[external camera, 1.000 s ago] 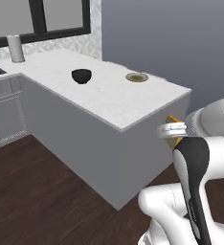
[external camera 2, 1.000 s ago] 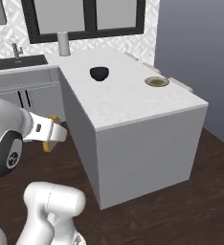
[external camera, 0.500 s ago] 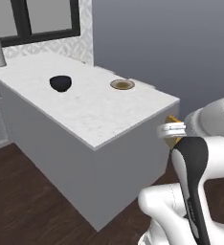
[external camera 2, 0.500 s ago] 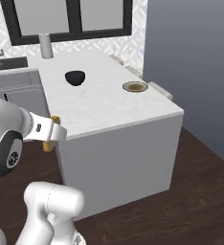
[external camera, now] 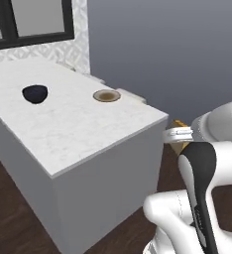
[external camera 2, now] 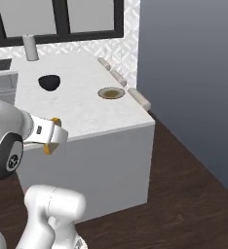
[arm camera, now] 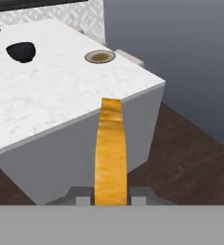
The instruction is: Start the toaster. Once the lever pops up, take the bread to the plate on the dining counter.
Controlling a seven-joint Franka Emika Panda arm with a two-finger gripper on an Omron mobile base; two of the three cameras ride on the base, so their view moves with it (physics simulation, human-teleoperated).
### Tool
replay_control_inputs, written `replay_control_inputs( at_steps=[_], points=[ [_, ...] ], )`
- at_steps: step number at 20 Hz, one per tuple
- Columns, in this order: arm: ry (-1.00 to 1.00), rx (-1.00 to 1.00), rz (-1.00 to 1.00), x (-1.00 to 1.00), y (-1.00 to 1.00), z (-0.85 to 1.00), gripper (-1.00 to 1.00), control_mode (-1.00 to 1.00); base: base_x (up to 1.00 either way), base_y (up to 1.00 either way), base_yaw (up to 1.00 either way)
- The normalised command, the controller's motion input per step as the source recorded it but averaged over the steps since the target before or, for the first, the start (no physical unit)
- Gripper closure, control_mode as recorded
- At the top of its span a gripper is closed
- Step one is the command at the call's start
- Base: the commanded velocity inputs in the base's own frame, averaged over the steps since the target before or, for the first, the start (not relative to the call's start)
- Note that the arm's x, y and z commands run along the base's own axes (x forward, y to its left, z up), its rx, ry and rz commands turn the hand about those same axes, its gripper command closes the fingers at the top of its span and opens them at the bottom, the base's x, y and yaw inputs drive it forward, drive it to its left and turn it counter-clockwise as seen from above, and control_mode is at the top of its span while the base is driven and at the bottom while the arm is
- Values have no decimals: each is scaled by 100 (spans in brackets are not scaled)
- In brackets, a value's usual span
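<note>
bread in hand, plate not yet reached

i had the bread (arm camera: 111,153) pinched edge-on in the closed tool (arm camera: 111,194), held off the near corner of the dining worktop (external camera: 83,131). toasting looked done. the plate (arm camera: 100,57) sat by the far edge, bare; carrying over and setting down remained.

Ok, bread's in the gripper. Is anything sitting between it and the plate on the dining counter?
Nothing visible blocks the way. The bread is clamped in the gripper, off the near corner of the dining counter. Bare marble lies between that edge and the plate. The black bowl sits well off to the side.
</note>
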Motion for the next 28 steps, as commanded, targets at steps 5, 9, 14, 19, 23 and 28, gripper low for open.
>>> replay_control_inputs(
  at_steps=[5,9,14,19,23,28],
  points=[
    [0,0,0,0,0,0,100,100,31,-100,27],
    [0,0,0,0,0,0,100,100,31,-100,29],
    [0,0,0,0,0,0,100,100,32,-100,31],
    [0,0,0,0,0,0,100,100,18,-100,30],
    [0,0,0,0,0,0,100,100,5,-100,30],
    [0,0,0,0,0,0,100,100,0,-100,21]
  ],
)
